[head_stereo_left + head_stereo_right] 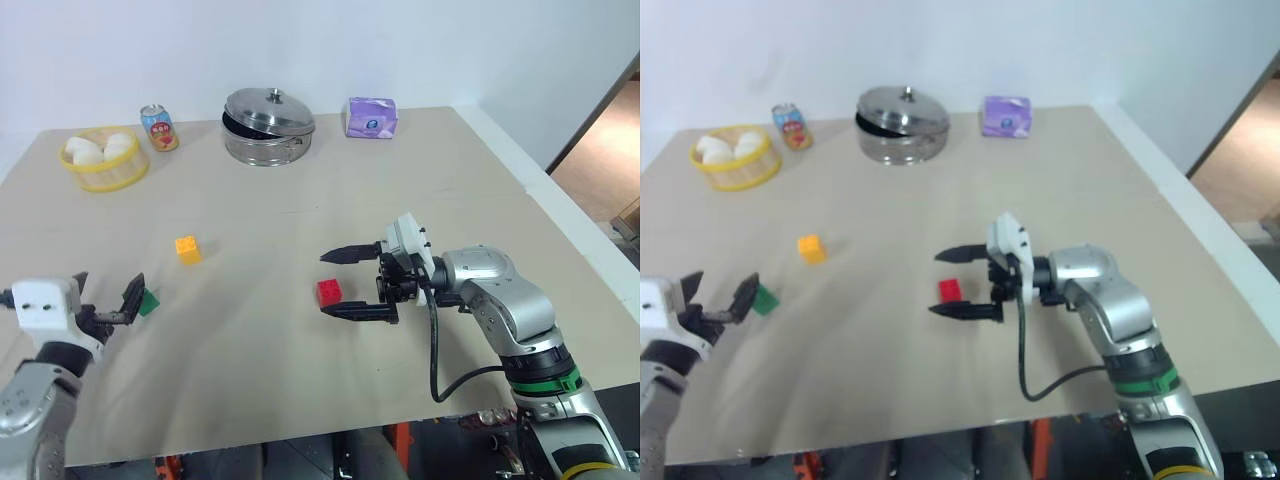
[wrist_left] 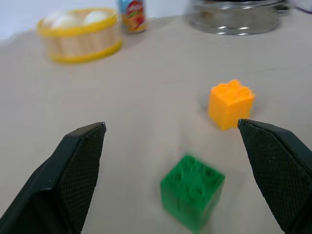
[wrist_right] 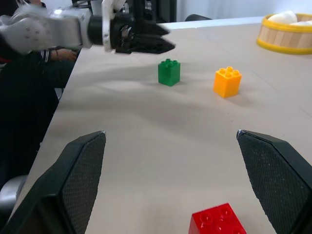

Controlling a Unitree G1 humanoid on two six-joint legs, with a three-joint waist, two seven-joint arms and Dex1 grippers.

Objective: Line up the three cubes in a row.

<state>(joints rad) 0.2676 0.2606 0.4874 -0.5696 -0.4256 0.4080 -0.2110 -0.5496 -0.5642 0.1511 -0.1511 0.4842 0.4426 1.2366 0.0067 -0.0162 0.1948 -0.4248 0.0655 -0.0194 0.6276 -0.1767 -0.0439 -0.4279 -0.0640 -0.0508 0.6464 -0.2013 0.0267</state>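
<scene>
Here the right gripper (image 1: 340,283) hangs with fingers spread wide on either side of the red cube (image 1: 329,292), not gripping it. The left gripper (image 1: 108,298), likewise released, sits just beside the green cube (image 1: 148,302); the yellow cube (image 1: 187,249) lies near it on the table (image 1: 300,190).

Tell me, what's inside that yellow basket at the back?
The basket holds white rounded things, like eggs or buns; about three show above its rim. Anything lower down is hidden by its wall.
</scene>
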